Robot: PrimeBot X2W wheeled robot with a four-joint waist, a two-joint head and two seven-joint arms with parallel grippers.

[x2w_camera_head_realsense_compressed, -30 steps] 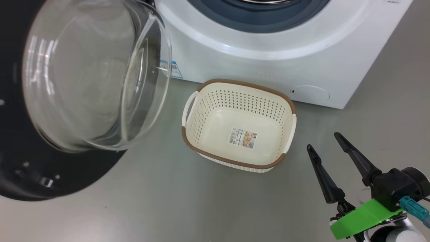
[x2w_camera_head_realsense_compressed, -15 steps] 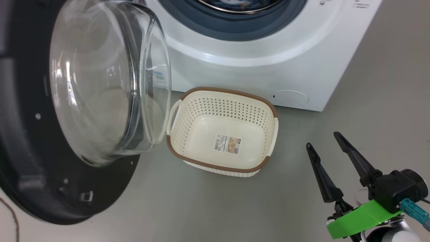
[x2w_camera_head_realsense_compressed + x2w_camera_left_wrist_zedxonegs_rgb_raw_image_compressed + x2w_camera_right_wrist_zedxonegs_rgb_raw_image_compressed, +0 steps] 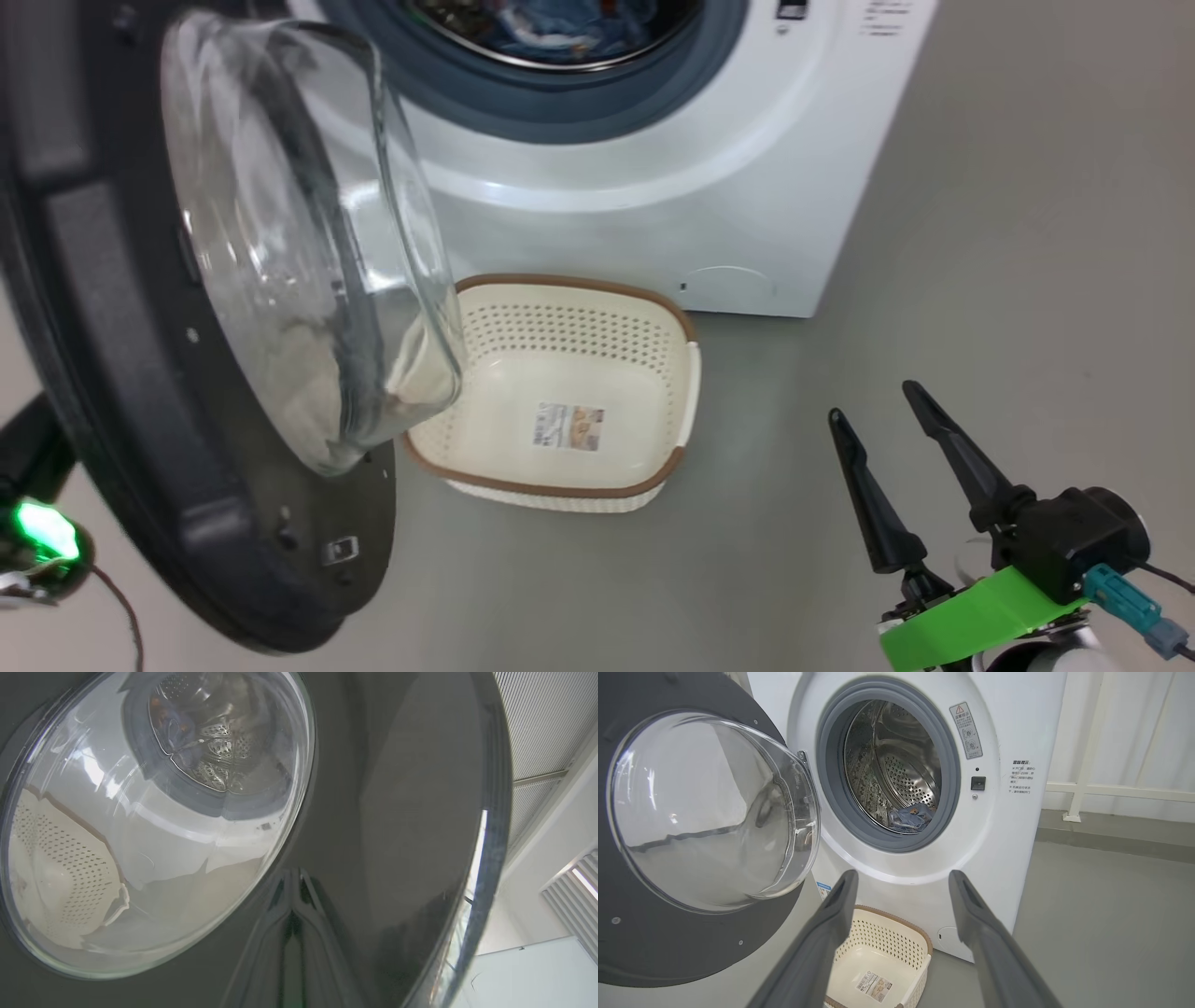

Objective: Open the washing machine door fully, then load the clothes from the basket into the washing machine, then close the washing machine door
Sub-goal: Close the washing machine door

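Note:
The washing machine stands with its round opening uncovered. The clothes, a light blue bundle, lie low in the steel drum. The washing machine door hangs open on the left, its glass bowl bulging towards the basket. The basket sits empty on the floor before the machine. My left gripper is shut, its tips against the glossy black outer face of the door. My right gripper hovers open to the right of the basket, holding nothing.
Bare grey floor stretches to the right of the machine. A white rail and wall stand behind it on the right. Part of my left arm with a green light shows behind the door's lower edge.
The head camera has shifted, bringing the drum and clothes into view. The door's glass bowl now overlaps the basket's left side. The right gripper stays open but has moved slightly further right of the basket.

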